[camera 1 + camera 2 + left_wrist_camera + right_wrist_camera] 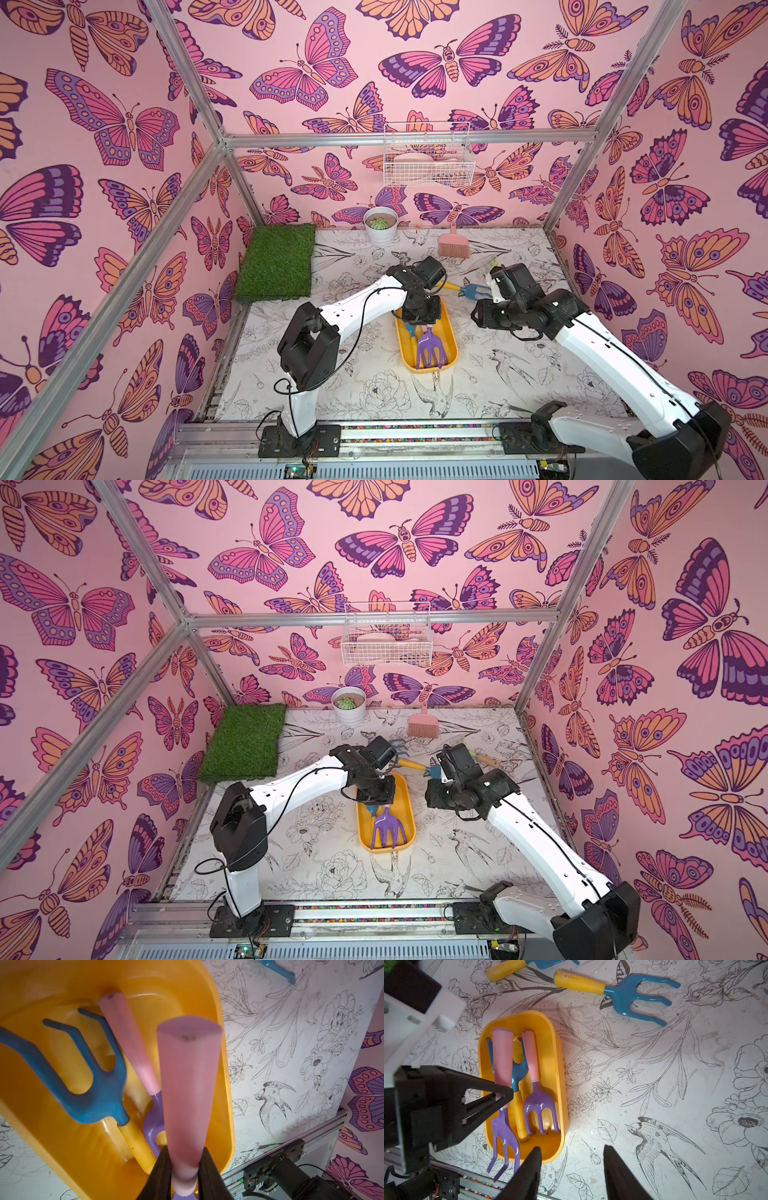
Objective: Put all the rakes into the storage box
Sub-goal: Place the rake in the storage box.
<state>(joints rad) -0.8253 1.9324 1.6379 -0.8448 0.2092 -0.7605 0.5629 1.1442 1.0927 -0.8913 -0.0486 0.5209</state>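
Note:
The yellow storage box lies mid-table. My left gripper is shut on the pink handle of a purple rake, holding it lengthwise over the box. Its tines point toward the near rim; whether it touches the box I cannot tell. Its purple head shows in both top views. Inside the box lie another purple rake and a blue rake with a yellow handle. My right gripper is open and holds nothing, above the table beside the box.
A blue rake with a yellow handle and another yellow-handled blue tool lie on the table beyond the box. Further back are a pink brush, a white plant pot, a grass mat and a wall-hung white wire basket.

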